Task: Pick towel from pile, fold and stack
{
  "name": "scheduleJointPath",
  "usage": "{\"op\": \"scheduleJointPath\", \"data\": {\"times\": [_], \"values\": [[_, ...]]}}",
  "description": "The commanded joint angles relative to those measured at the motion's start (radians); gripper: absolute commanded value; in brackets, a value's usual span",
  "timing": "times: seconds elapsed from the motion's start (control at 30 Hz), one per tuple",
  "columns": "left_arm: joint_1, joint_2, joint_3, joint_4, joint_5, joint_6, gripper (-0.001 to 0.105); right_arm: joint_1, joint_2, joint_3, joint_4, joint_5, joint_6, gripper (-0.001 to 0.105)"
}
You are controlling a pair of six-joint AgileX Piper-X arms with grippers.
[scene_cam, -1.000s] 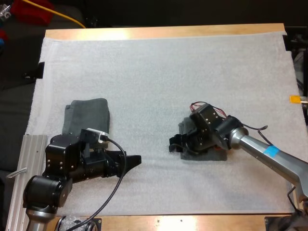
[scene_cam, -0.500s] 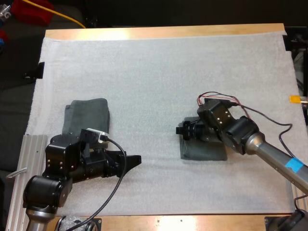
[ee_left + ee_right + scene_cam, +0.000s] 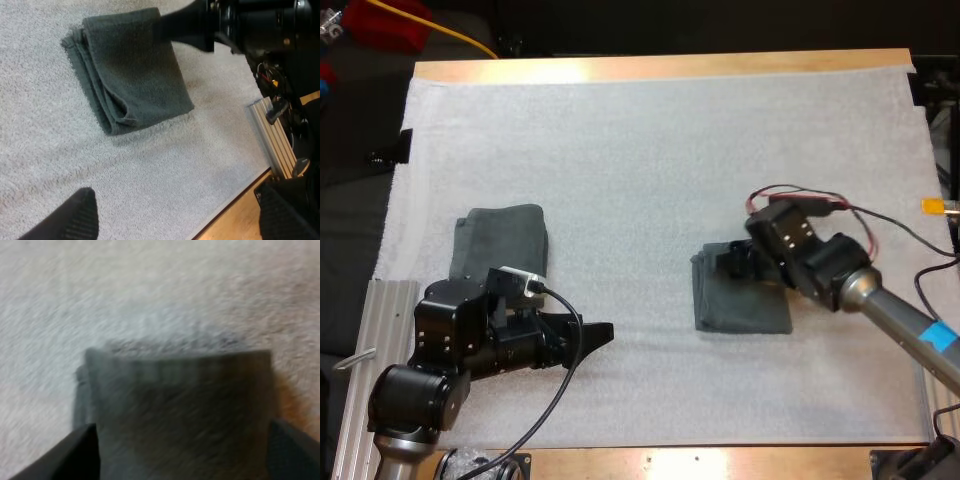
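1. Nearest the camera, at the front-left corner of the wooden counter [image 3: 740, 465], the black left arm [image 3: 470, 345] is held well above the white fleecy mat [image 3: 650, 150], pointing toward the middle. The left jaws stand wide apart, released, with bare mat between them in the left wrist view. I judge this arm has no share in the work just now.
2. A little farther in, right of centre, a dark grey-green towel folded into a neat rectangle [image 3: 740, 300] lies flat on the mat. The high view shows its layered edges lined up, so the folding step for this one looks finished.
3. Over that towel's far edge hovers the right arm [image 3: 820, 265]. The right jaws are released too, spread to either side above the towel in the right wrist view and gripping nothing.
4. Slightly farther back, on the left side and well apart from the first, a second folded dark grey-green towel [image 3: 500, 240] rests flat on the mat. It is likely the base of the stack.
5. Across the whole mat, picking and folding look done for both towels. Stacking is what remains, since the two lie separately. The right-hand towel is yet to be gripped, carried across and laid square on the left-hand one.
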Motion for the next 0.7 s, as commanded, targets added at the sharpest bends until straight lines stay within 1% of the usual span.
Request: {"op": "scheduleJointPath", "data": {"times": [0.0, 0.1, 0.2, 0.67], "values": [[0.003, 0.001, -0.006, 0.003, 0.008, -0.001, 0.065, -0.017, 0.006, -0.002, -0.001, -0.023, -0.012, 0.067], [0.003, 0.001, -0.006, 0.003, 0.008, -0.001, 0.065, -0.035, 0.025, -0.002, -0.026, -0.089, -0.023, 0.067], [0.003, 0.001, -0.006, 0.003, 0.008, -0.001, 0.065, -0.032, 0.048, -0.002, -0.045, -0.126, -0.027, 0.067], [0.003, 0.001, -0.006, 0.003, 0.008, -0.001, 0.065, -0.031, 0.170, -0.002, -0.074, -0.132, -0.027, 0.067]]}}
